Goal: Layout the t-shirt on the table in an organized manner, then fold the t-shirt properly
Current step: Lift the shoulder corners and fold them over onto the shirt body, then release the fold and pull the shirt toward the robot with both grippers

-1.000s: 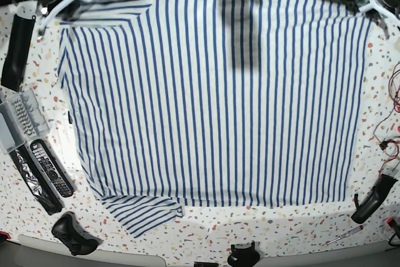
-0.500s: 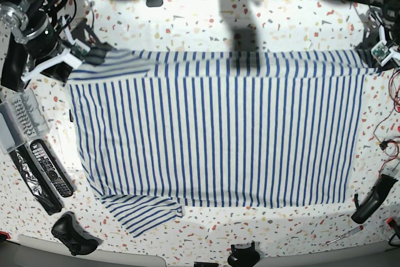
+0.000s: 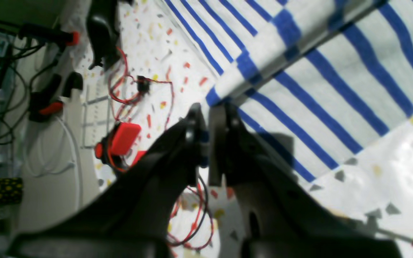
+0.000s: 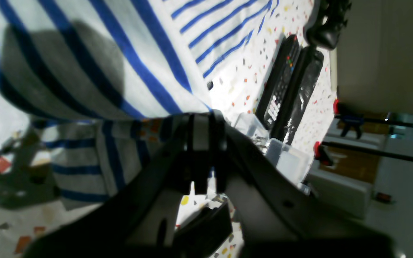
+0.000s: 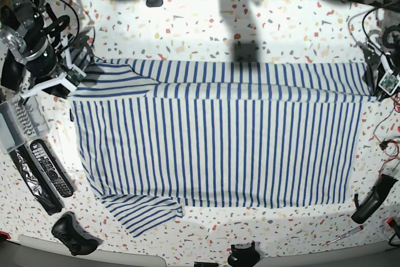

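Speckled table [image 5: 200,23] under t-shirt [image 5: 212,148]; left claw [image 3: 208,114], right claw [image 4: 201,122] pinching corners.

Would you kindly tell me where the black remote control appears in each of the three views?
Base view: remote control at the left table edge, left of the t-shirt.
Right wrist view: remote control upper right, beyond the shirt's striped edge.
Left wrist view: not in it.
Shared landmark: the clear plastic box beside the remote.

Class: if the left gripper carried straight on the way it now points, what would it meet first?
The left gripper is shut on the t-shirt corner, and past it the table probably comes first, though depth is unclear.
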You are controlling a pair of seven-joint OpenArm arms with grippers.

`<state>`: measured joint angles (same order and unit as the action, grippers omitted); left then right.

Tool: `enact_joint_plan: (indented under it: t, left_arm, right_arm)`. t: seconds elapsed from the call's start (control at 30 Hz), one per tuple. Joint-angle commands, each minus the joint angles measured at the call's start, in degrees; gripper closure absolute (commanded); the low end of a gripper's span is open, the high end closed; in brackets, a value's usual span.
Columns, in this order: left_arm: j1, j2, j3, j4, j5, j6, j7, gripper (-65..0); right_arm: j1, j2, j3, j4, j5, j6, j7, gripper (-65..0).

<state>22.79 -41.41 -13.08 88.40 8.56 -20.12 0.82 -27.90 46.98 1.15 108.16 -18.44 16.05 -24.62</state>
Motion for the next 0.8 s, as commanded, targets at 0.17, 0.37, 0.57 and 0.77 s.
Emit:
enact_joint_plan:
  t: [0.17,0.37,0.57,0.77]
  left_arm:
    - [-4.81,-1.11,6.32,-3.19,-1.51,1.01,-0.9,0.0]
    - [-12.7,-0.66,13.05,-10.62,-1.16,4.17,-0.85,0.0]
    - [-16.98,1.73,13.25,-15.54,-1.16,4.46,-0.87,0.0]
    - [-17.25,2.19,13.25,-16.06,-1.14,4.48,-0.87,0.0]
  right_arm:
    - [2.82,1.09,0.35,-1.75,2.4,-1.03,0.22,0.0]
    - [3.32,1.09,0.31,-3.78,2.45,-1.05,1.01,0.0]
    - [6.97,1.07,0.31,-7.65,5.75,-1.01,1.55,0.0]
    - [11.08,1.07,0.31,-10.05,7.13,2.34,1.97,0.0]
